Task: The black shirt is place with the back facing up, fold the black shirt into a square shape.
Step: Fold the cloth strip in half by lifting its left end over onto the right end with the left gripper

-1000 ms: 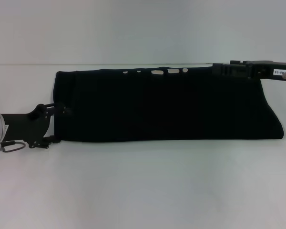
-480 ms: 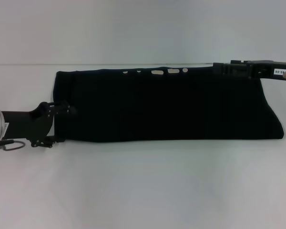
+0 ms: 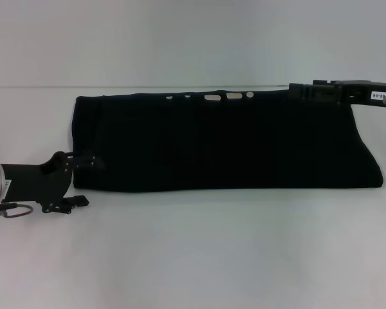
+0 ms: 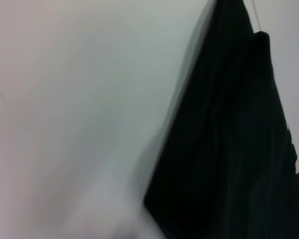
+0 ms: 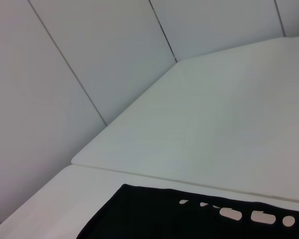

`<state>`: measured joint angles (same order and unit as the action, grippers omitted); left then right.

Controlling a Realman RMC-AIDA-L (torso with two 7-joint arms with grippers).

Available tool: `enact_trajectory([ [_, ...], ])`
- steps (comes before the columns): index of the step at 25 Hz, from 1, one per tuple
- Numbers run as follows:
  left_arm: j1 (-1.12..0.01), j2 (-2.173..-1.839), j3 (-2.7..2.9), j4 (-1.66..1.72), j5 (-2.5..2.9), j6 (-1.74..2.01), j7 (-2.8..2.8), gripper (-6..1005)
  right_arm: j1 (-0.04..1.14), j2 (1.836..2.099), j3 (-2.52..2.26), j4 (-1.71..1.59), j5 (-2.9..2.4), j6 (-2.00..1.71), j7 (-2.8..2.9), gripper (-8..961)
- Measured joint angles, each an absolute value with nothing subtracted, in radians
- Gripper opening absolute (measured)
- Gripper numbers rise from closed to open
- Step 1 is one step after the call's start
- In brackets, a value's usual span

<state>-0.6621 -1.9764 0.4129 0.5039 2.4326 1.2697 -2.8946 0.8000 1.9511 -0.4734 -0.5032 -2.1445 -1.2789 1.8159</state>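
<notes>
- The black shirt lies flat on the white table, folded into a long band that runs across the table from left to right; its right end tapers to a rounded corner near the table's right side.
- Along the band's far edge, a row of small pale marks shows on the fabric; the right wrist view shows the same marks just inside the cloth's edge.
- The left gripper sits at the shirt's near-left corner. Its fingers are spread apart: the upper finger overlaps the shirt's left edge, the lower finger lies on bare table just below the hem. Nothing is pinched between them.
- The left wrist view shows the shirt's edge running diagonally against bare table.
- The right gripper hovers well above the shirt's far-right corner. Its black body merges with the cloth, so I cannot tell whether it is parted or gripping the fabric.
</notes>
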Motion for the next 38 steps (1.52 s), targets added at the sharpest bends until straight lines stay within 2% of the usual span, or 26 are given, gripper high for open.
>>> enact_trajectory([
  [38, -0.691, -1.982, 0.415, 0.463, 2.432, 1.164, -2.972, 919, 0.804, 1.949, -0.469, -0.513, -2.131, -1.281, 1.821, 925],
])
